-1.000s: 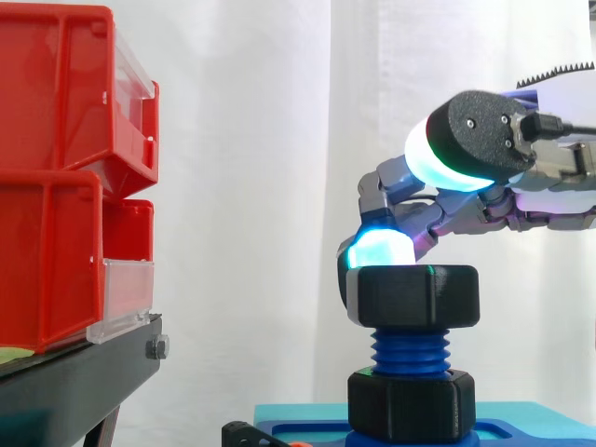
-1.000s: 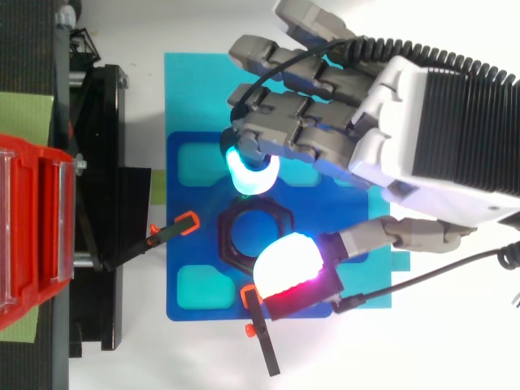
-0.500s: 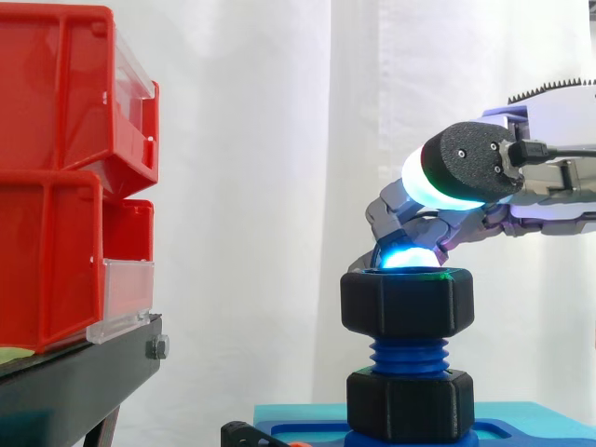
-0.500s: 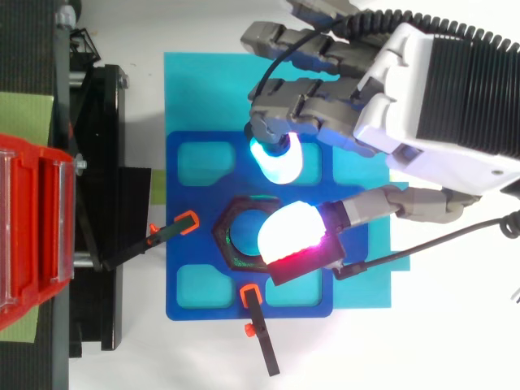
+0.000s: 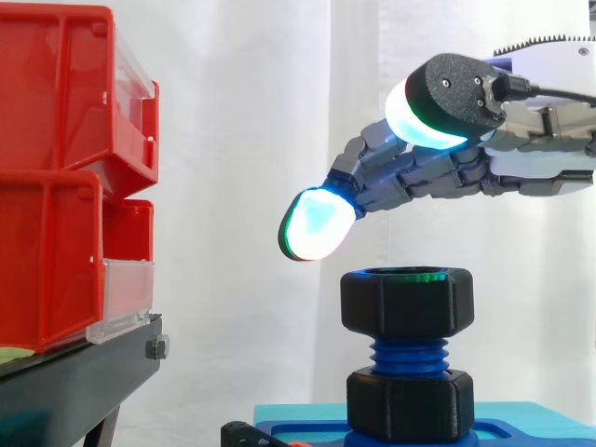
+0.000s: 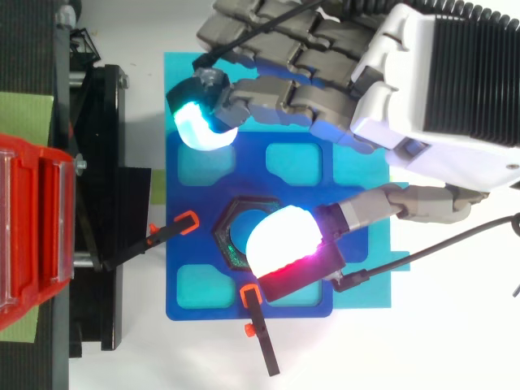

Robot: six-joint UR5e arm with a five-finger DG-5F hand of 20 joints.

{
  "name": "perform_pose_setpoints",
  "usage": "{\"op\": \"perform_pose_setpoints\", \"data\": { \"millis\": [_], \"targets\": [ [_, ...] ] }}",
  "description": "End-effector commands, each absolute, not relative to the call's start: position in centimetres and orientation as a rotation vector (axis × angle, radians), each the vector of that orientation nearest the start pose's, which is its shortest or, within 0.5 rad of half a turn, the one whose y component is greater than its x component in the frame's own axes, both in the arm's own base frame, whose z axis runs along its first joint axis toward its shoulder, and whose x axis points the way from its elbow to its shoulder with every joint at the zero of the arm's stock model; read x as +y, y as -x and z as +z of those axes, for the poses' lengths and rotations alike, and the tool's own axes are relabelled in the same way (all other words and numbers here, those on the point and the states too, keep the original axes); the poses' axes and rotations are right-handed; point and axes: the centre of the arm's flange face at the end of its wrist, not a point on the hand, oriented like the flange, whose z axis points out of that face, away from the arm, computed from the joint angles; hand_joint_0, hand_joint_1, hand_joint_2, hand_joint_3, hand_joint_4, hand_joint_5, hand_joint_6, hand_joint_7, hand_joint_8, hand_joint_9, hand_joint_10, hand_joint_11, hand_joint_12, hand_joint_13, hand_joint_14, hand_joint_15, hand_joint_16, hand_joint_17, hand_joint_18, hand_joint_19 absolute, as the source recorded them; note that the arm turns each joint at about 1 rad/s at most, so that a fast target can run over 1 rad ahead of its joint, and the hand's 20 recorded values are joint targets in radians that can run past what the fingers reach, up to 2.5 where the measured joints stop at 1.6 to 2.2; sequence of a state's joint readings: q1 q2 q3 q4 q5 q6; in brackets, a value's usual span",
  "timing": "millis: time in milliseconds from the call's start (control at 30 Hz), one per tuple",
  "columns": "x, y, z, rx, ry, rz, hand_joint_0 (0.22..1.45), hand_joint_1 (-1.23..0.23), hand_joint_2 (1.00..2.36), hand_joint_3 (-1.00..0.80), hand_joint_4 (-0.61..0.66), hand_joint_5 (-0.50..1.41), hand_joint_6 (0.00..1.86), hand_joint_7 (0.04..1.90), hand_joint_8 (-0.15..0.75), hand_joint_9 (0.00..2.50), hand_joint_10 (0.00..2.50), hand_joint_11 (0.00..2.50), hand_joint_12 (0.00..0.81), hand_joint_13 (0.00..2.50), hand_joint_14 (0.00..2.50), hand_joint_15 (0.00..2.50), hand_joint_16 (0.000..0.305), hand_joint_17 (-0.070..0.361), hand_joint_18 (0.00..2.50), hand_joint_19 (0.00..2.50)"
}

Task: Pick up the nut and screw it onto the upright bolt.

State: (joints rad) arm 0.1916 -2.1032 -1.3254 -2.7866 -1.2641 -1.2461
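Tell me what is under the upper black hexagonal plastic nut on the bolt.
Blue bolt threads show beneath the upper black nut, then a second black hexagonal nut on the blue base plate. How far the bolt reaches inside the upper nut is hidden by its walls.

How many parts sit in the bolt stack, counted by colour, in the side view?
Black hex parts: 2, the upper nut and the lower hex part
Blue threaded bolt: 1
Total: 3
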Motion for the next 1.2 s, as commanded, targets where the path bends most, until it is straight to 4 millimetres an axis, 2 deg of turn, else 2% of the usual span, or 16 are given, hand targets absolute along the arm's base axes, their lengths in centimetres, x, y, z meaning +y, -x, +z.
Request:
{"op": "perform_pose_setpoints", "data": {
  "millis": [0,133,200,533,800,933,1167],
  "targets": [
    [-2.7,-71.3,32.5,1.468,-0.329,0.176,0.45,-0.15,1.00,-0.50,0.13,-0.23,0.50,0.60,0.215,0.14,0.00,0.00,0.352,0.00,0.00,0.00,0.050,0.113,0.00,0.00],
    [-1.8,-71.4,32.6,1.462,-0.317,0.178,0.45,-0.13,1.00,-0.50,0.09,-0.22,0.50,0.59,0.203,0.08,0.00,0.00,0.352,0.00,0.00,0.00,0.051,0.116,0.00,0.00],
    [-0.6,-71.5,32.7,1.454,-0.305,0.188,0.45,-0.12,1.00,-0.50,0.09,-0.22,0.50,0.59,0.203,0.07,0.00,0.00,0.353,0.00,0.00,0.00,0.052,0.116,0.00,0.00],
    [2.2,-71.4,32.6,1.469,-0.291,0.207,0.46,-0.14,1.00,-0.50,0.16,-0.14,0.50,0.73,0.216,0.19,0.00,0.00,0.350,0.00,0.00,0.00,0.049,0.110,0.00,0.00],
    [2.8,-71.1,32.3,1.490,-0.288,0.212,0.47,-0.16,1.00,-0.50,0.19,-0.12,0.50,0.79,0.227,0.26,0.00,0.00,0.344,0.00,0.00,0.00,0.047,0.106,0.00,0.00],
    [2.7,-70.6,31.0,1.517,-0.290,0.209,0.47,-0.17,1.00,-0.50,0.19,-0.13,0.50,0.73,0.225,0.26,0.00,0.00,0.344,0.00,0.00,0.00,0.047,0.106,0.00,0.00],
    [2.6,-70.6,30.9,1.515,-0.291,0.216,0.47,-0.18,1.00,-0.50,0.19,-0.13,0.50,0.71,0.220,0.25,0.00,0.00,0.343,0.00,0.00,0.00,0.048,0.107,0.00,0.00]
  ]
}}
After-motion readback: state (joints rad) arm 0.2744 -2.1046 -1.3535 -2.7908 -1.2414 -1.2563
